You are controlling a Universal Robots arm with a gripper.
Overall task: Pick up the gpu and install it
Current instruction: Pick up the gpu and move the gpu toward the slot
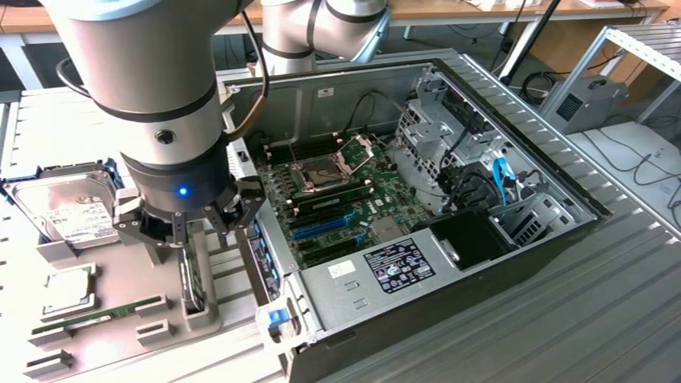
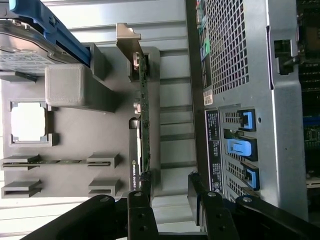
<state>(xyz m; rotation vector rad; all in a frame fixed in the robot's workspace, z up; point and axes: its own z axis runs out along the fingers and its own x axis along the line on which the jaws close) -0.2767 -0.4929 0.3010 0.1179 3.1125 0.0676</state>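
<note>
The tool (image 1: pixel 199 237) hangs with its jaws partly open and nothing clamped between them. It sits low over the gpu (image 2: pixel 144 115), which stands on its long edge in a slot of the grey holder (image 1: pixel 159 329). In the wrist view the card's near end lines up with one of the black fingers (image 2: pixel 141 200) rather than with the middle of the gap. Whether that finger touches the card I cannot tell. The card's silver bracket is at its far end.

The arm (image 1: pixel 139 72) comes down steeply from the exterior view's upper left. Its thick grey wrist points straight down at the holder, and a small blue light glows on the wrist.

On the same holder, towards the exterior view's left, lie a hard drive (image 1: pixel 69 214) in a blue frame, a square processor chip (image 1: pixel 69 291) and a narrow green memory stick (image 1: pixel 101 313). Just beside the holder, on the exterior view's right, an open computer case (image 1: pixel 511 152) lies on its side on the table (image 1: pixel 596 311), its green motherboard (image 1: pixel 356 187) facing up.
</note>
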